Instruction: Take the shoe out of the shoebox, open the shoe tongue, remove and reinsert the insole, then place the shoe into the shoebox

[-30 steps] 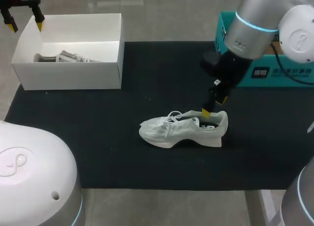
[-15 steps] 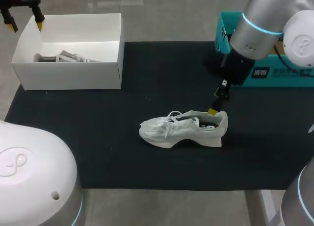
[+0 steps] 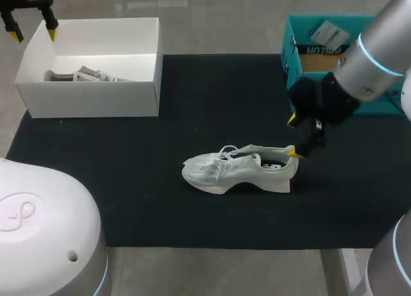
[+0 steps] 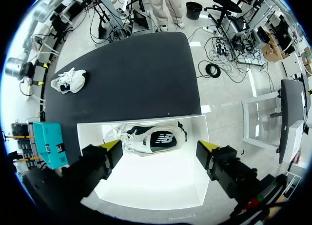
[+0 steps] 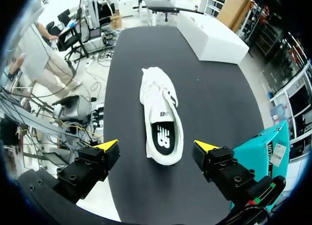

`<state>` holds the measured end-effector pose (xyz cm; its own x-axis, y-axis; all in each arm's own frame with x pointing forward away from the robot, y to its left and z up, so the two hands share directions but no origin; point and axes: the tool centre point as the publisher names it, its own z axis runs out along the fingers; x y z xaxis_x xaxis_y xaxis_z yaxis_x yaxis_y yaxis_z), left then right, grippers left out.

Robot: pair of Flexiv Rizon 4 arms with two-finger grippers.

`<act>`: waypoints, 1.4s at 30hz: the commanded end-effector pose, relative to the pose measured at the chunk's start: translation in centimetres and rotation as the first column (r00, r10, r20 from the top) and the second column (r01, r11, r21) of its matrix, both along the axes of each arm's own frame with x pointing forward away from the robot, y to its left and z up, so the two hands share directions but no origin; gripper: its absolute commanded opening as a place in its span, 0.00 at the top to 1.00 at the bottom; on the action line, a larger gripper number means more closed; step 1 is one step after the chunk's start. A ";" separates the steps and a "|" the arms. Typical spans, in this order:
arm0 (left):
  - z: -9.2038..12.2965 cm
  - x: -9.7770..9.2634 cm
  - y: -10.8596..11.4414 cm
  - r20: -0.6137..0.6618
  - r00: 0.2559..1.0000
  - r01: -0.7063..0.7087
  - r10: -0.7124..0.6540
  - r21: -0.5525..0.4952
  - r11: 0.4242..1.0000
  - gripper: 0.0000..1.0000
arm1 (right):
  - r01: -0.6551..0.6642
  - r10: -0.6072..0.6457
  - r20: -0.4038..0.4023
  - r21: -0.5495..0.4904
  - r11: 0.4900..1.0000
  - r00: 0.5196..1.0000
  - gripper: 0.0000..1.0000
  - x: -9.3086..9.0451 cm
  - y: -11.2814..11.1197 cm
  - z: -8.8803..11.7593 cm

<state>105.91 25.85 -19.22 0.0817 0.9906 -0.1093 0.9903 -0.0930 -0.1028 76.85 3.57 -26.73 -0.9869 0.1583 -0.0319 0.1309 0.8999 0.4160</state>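
The table [image 3: 192,103] is matte black and looks grippy, so I don't expect things to slide on it. At your left sits the white shoebox [image 3: 90,100]. It is thin card with square walls that are easy to dent, and a second shoe [image 4: 153,139] lies on its side inside. At your right stands a teal box [image 3: 294,52], not part of this job.

Your shoe [image 3: 237,171] stands upright on its sole mid-table, well apart from the shoebox, toe toward the left. It is pale, with a soft woven-looking upper, laces and a thick moulded sole. I judge it light, floppy up top and firmer at the heel and sole. Take it at the heel collar or across the sole's flanks, because the upper will just fold.

The right claw [image 3: 293,137] hangs spread wide just above the heel, one tip close to the collar. I can't tell if it touches. The left claw [image 4: 159,145] also gapes wide, empty, above the shoebox.

The dark insole [image 5: 162,137] lies flat inside the shoe. It is likely thin, bendy foam, so pinch its heel edge and peel.
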 end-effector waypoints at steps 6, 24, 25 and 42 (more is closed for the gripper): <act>0.1 0.2 0.1 -0.004 1.000 0.002 -0.002 0.001 1.000 0.00 | 0.018 -0.025 0.089 0.076 0.997 0.996 0.00 -0.5 -1.4 -1.0; 0.1 0.2 0.1 -0.004 1.000 0.002 -0.002 0.001 1.000 0.00 | -0.036 0.000 0.138 0.259 0.965 0.990 0.00 1.7 -4.5 -8.7; 0.1 0.2 0.1 -0.004 1.000 0.002 -0.002 0.001 1.000 0.00 | -0.031 -0.005 0.135 0.260 0.965 0.991 0.00 1.8 -4.5 -9.0; 0.1 0.2 0.1 -0.004 1.000 0.002 -0.002 0.001 1.000 0.00 | -0.020 0.005 0.045 0.333 0.943 0.999 0.00 3.6 -1.7 -14.2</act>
